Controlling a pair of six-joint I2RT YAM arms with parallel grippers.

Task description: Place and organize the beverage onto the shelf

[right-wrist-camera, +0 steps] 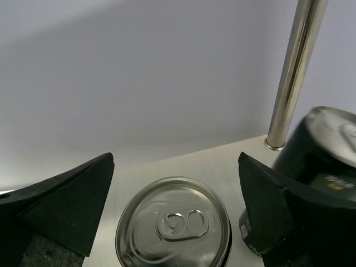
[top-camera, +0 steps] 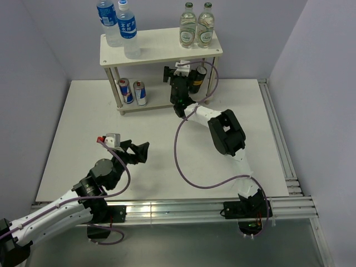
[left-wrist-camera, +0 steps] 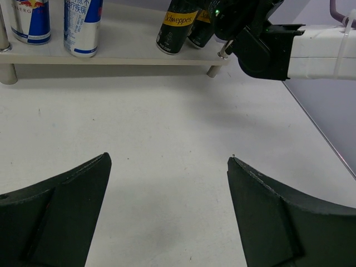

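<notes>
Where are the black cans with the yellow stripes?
Left wrist view: the dark Schweppes cans stand at the right end of the shelf's lower board, right of the blue-and-silver cans; the open right gripper straddles one.

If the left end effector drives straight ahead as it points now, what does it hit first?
Bare table lies ahead of the left end effector; beyond it, likely the shelf's lower board, at the gap between the blue-and-silver cans and the Schweppes can. Depth is unclear.

My left fingers [left-wrist-camera: 55,217] were matte black. The shelf [top-camera: 161,51] was cream-white; its water bottles [top-camera: 127,26] wore blue labels, the slim cans [top-camera: 139,92] were blue and silver, the dark cans [left-wrist-camera: 177,25] yellow-banded.
</notes>
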